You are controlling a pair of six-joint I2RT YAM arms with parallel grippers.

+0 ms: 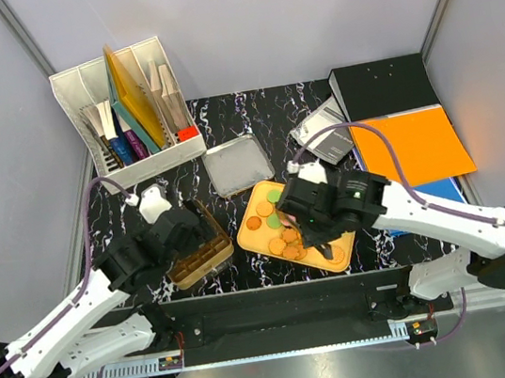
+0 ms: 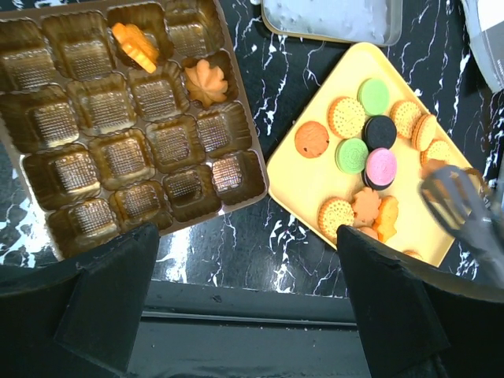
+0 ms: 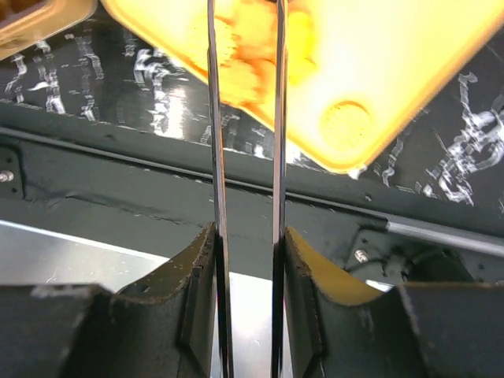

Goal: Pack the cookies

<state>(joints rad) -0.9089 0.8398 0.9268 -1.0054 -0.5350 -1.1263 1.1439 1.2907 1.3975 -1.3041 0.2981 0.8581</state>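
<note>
The cookies [image 2: 366,150] lie on a yellow tray [image 1: 340,254], mostly tan discs with green, pink and dark ones. A brown compartment tray [image 2: 71,173] sits to its left and holds two orange cookies [image 2: 206,81] in its far cells. My left gripper [image 2: 248,244] hangs open over the brown compartment tray. My right gripper [image 3: 246,236] is shut on metal tongs [image 3: 214,118]. The tong blades reach over the yellow tray [image 3: 394,71] on either side of a blurred orange cookie [image 3: 244,55]. I cannot tell whether the blades touch it.
A white file organizer [image 1: 126,108] stands at the back left. A grey metal lid [image 1: 238,165] lies behind the yellow tray. A silver packet [image 1: 325,135], a black binder [image 1: 384,84] and an orange folder [image 1: 413,146] sit at the back right.
</note>
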